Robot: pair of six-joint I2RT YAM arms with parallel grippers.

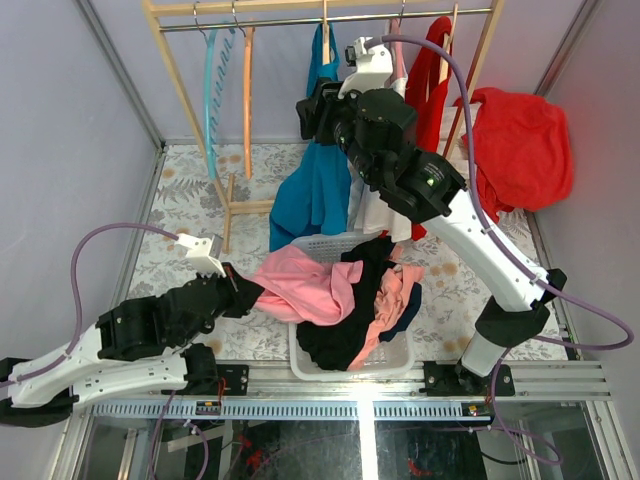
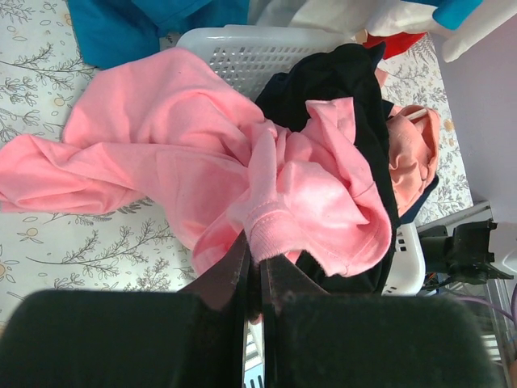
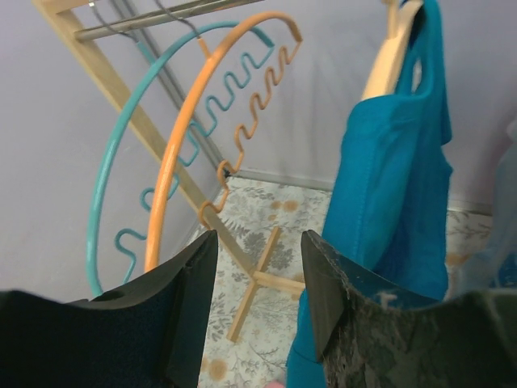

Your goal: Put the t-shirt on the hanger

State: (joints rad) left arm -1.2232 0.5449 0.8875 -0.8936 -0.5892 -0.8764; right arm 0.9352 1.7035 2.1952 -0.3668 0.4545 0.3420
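Just one t-shirt (image 1: 300, 285), one hanger (image 1: 247, 100)

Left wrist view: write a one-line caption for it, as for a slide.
Left gripper shut on the pink t-shirt, which spills over the white basket onto the floral table.

A white basket (image 1: 345, 372) sits at six o'clock on the floral worktop (image 1: 180, 205), a black garment (image 1: 335, 335) heaped inside. A blue shirt (image 1: 312, 190) hangs at twelve, a teal hanger (image 1: 211, 90) at eleven, red cloth (image 1: 520, 145) at two.
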